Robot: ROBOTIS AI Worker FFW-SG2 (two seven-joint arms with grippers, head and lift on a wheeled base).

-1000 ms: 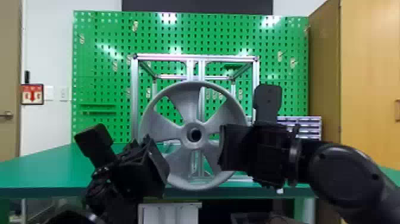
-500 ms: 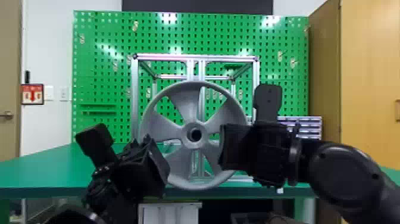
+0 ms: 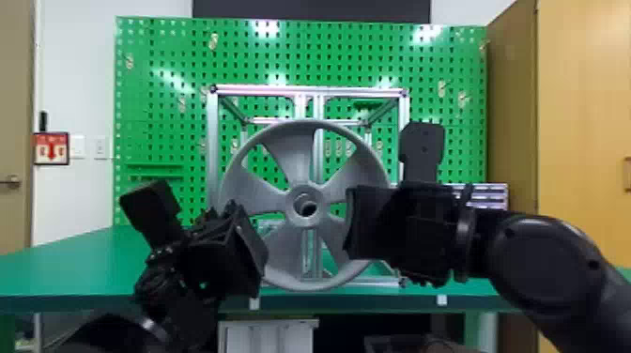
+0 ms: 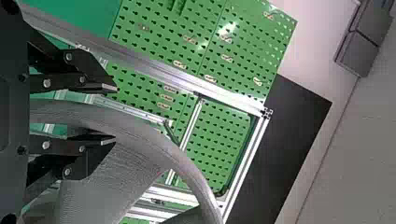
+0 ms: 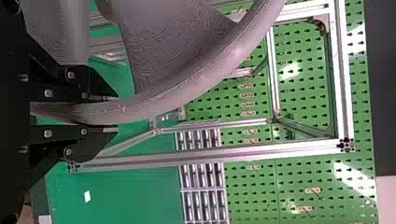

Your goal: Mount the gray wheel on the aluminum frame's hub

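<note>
Gray wheel (image 3: 298, 152) has risen, upright, bore (image 3: 307, 208) seemingly facing the robot.

Gray wheel (image 3: 299, 159), partly behind the right claw (image 3: 353, 223) (contact perhaps too dark to tell).

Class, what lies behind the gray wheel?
Behind the gray wheel, the aluminum frame and green pegboard show between its spokes; what lies directly behind the spokes is hidden.

Lifted slightly since the earlier head views: the gray wheel (image 3: 298, 150), higher against the aluminum frame (image 3: 213, 141), along with the left gripper (image 3: 251, 244) and right gripper (image 3: 357, 223). Perhaps nudged in depth too, though hard to judge head-on.
</note>
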